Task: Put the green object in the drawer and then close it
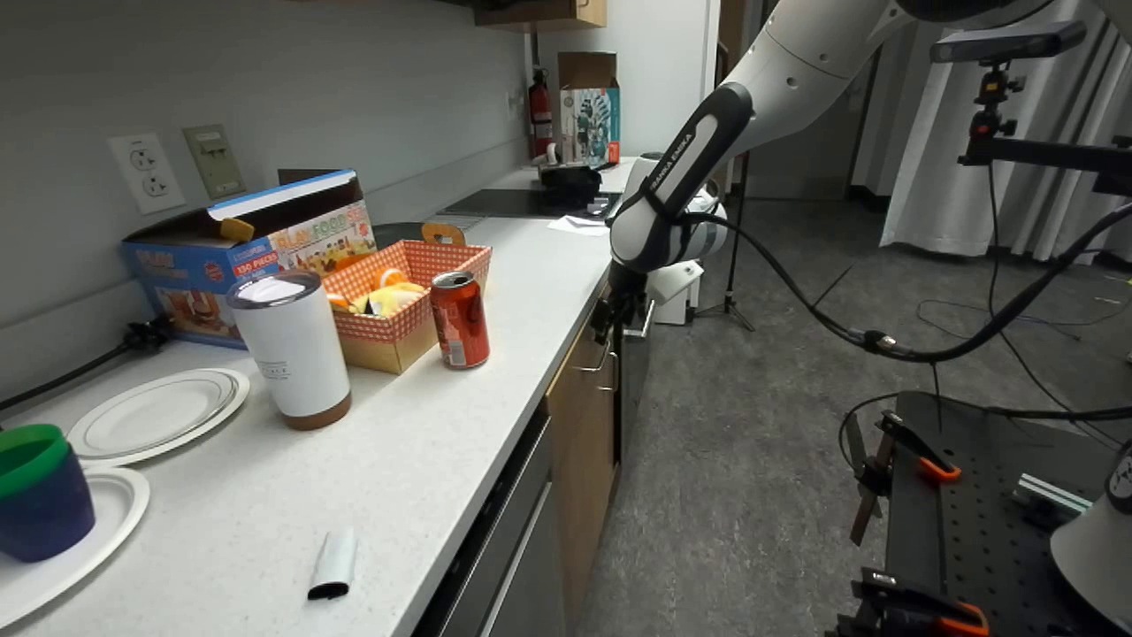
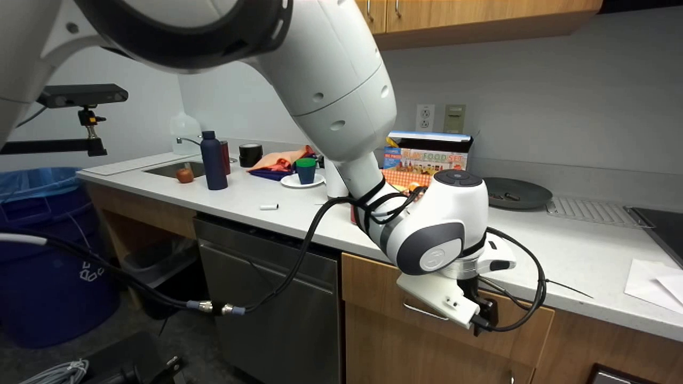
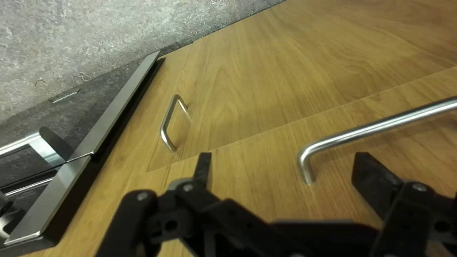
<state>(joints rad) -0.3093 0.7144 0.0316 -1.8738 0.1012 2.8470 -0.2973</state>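
No small bright green lump shows in any view; it is hidden or out of view. A shut wood-fronted drawer (image 2: 373, 282) with a metal bar handle (image 2: 424, 311) sits under the counter; its inside is hidden, and no grey-fronted drawer is recognisable. My gripper (image 2: 483, 314) is low in front of this wood front, past one end of the handle; it also shows in an exterior view (image 1: 617, 320). In the wrist view the open, empty gripper (image 3: 282, 157) has one handle end (image 3: 307, 167) between its fingers, with the bar running right. No contact shows.
A cabinet-door handle (image 3: 167, 123) sits below. A grey dishwasher front (image 2: 267, 298) adjoins the wood unit. On the counter (image 1: 424, 442) stand a red can (image 1: 460, 320), white tumbler (image 1: 296, 354), checked basket (image 1: 402, 341) and dark green-and-blue cup (image 1: 44, 504).
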